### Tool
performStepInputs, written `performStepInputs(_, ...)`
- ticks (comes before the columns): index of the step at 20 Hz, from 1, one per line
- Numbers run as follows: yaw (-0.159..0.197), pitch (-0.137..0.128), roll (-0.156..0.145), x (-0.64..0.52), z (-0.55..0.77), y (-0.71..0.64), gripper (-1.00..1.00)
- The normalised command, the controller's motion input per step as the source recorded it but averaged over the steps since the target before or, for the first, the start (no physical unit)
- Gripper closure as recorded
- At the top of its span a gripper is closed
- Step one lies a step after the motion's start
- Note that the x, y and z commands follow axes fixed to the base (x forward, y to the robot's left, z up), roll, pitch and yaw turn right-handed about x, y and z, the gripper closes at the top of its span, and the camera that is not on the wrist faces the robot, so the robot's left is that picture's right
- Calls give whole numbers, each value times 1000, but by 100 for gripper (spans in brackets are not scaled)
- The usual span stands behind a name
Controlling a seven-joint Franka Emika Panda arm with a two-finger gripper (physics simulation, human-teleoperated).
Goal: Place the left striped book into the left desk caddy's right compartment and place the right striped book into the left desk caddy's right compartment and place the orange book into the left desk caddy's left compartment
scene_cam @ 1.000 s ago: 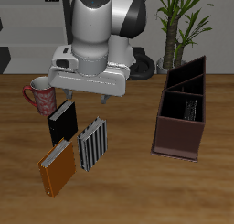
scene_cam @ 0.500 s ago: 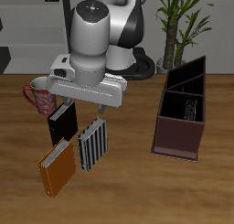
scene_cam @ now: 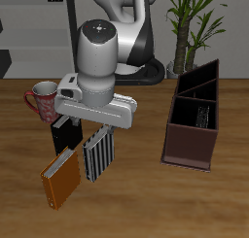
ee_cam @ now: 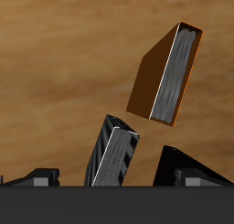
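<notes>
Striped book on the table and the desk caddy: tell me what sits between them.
Nothing: in the exterior view only bare tabletop lies between the striped book and the left desk caddy.

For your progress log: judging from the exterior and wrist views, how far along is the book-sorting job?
Done: one striped book already lies inside the left desk caddy. In hand: nothing yet; the gripper hovers open above the other striped book. Left: that book, the orange book and the black book, all on the table.
</notes>
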Motion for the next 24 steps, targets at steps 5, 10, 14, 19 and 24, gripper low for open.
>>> performStepInputs(5, -48, 31, -10, 26, -337, -43, -100)
performStepInputs(10, -40, -29, -17, -98, -223, -36, -100)
performStepInputs(14, -70, -33, -17, -117, -259, -27, -100)
performStepInputs(19, -12, -13, 3, -10, -209, 5, -100)
performStepInputs(24, -27, 4, -1, 21, -211, -57, -100)
